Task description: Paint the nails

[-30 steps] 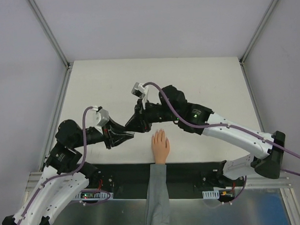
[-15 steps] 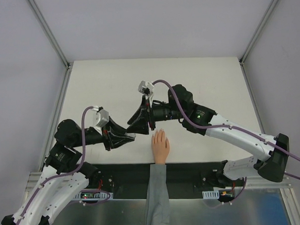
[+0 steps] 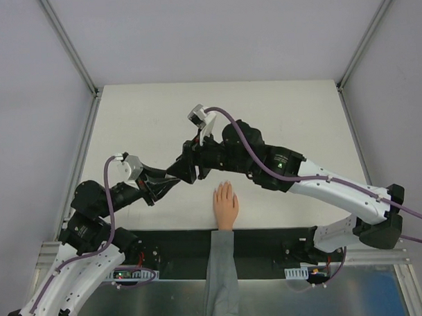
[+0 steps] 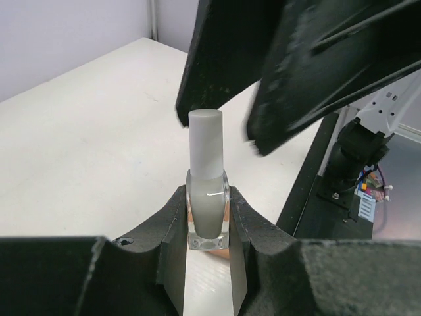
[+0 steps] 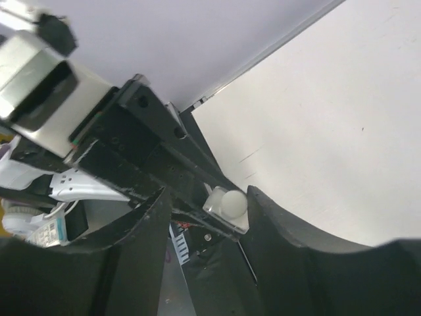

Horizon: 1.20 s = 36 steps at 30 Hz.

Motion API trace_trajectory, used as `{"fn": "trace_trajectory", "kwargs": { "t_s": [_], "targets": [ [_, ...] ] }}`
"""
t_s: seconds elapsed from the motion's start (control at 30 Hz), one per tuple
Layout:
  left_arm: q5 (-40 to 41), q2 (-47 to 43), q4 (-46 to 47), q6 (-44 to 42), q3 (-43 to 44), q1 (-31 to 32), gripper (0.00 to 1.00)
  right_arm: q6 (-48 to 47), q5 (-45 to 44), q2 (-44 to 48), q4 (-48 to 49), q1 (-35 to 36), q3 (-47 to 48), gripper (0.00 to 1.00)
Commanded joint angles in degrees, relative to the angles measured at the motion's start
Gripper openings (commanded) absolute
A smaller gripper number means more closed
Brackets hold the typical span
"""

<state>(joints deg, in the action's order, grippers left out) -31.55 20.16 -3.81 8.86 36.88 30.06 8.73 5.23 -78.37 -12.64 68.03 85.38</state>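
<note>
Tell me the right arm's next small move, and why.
Probably close the right gripper on the cap, ready to unscrew it. The left gripper clamps the nail polish bottle on its side with its cap on, and the right fingers stand open on either side of that cap, so nothing can be painted yet.

No legible text, brand, number or sign is present in any view.

- Clear square glass bottle of pale grey polish (image 4: 208, 210): the face turned to the left wrist camera shows only a glint, with no readable print.
- Small white label with coloured squares (image 4: 366, 205), on the electronics below the table's near edge: too small to read.
- Green-lit circuit board (image 3: 128, 274) at the left arm base: markings cannot be resolved.
- White tag (image 3: 296, 273) at the right arm base: illegible.
</note>
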Motion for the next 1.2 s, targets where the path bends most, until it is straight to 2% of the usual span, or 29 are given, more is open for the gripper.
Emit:
{"fn": "trace_trajectory", "kwargs": {
  "t_s": [0.0, 0.13, 0.23, 0.3, 0.37, 0.4, 0.43, 0.47, 0.53, 0.6, 0.73, 0.83, 0.87, 0.9, 0.97, 1.1, 1.17],
  "targets": [
    [3.3, -1.6, 3.1, -1.3, -0.1, 0.4, 0.00, 1.4, -4.9, -3.9, -3.0, 1.2, 4.3, 0.47],
    [2.9, -2.4, 3.6, -0.3, -0.4, 0.4, 0.00, 2.5, -6.8, -5.7, -2.9, 1.5, 5.1, 0.42],
    [0.7, -2.4, 3.6, -0.1, -0.3, 0.4, 0.00, 2.4, -6.5, -6.1, -2.4, 1.5, 5.1, 0.21],
    [-2.0, -2.1, 3.6, 0.4, 0.0, 0.4, 0.00, 0.0, -6.2, -5.6, -2.4, 1.4, 5.0, 0.00],
    [-7.4, -1.3, 5.0, 0.9, 0.8, 0.4, 0.00, -5.1, -1.8, -4.6, -0.6, 0.8, 3.2, 0.00],
    [-11.7, -0.7, 5.1, 1.3, 2.0, 0.4, 0.00, -11.8, 12.7, -2.8, 2.3, -0.1, 1.6, 0.00],
    [-20.7, 0.2, 5.1, 2.6, 2.7, 0.4, 0.00, -14.9, 26.4, -1.9, 6.2, -1.2, -1.2, 0.00],
    [-25.8, 2.1, 5.6, 4.0, 3.3, 0.4, 0.00, -15.3, 36.8, -1.2, 14.2, -3.2, -5.9, 0.00],
    [-33.5, 4.2, 7.3, 7.6, 4.1, 0.4, 0.00, -12.2, 47.3, -1.3, 15.2, -4.6, -6.3, 0.00],
    [-33.1, 4.3, 7.5, 8.4, 3.7, 0.4, 0.00, -10.3, 48.2, -1.0, 17.4, -5.7, -6.6, 0.00],
    [-25.3, 1.5, 7.4, 8.2, 2.1, 0.4, 0.00, -8.9, 45.4, 0.8, 19.5, -5.9, -8.6, 0.00],
    [-19.9, 0.6, 6.6, 7.5, 1.8, 0.4, 0.00, -5.5, 37.9, 1.8, 18.1, -5.9, -8.5, 0.26],
    [-17.3, 0.4, 6.2, 7.1, 1.7, 0.4, 0.00, -4.3, 35.2, 2.4, 14.9, -5.9, -7.9, 0.44],
    [-15.9, 0.2, 5.8, 6.3, 1.4, 0.4, 0.00, -2.9, 28.9, 2.7, 13.4, -5.8, -6.6, 0.49],
    [-13.4, -0.3, 4.2, 5.2, 1.4, 0.4, 0.00, 3.2, 23.9, 2.8, 8.6, -6.0, -5.2, 0.67],
    [-6.9, -0.7, 2.1, 3.0, 1.2, 0.4, 0.00, 10.8, 13.1, 2.9, 4.1, -5.4, -4.3, 0.68],
    [-4.1, -1.2, 2.1, 3.3, 0.8, 0.4, 0.00, 11.0, 8.4, 2.5, 0.0, -3.9, -3.5, 0.68]
  ]
}}
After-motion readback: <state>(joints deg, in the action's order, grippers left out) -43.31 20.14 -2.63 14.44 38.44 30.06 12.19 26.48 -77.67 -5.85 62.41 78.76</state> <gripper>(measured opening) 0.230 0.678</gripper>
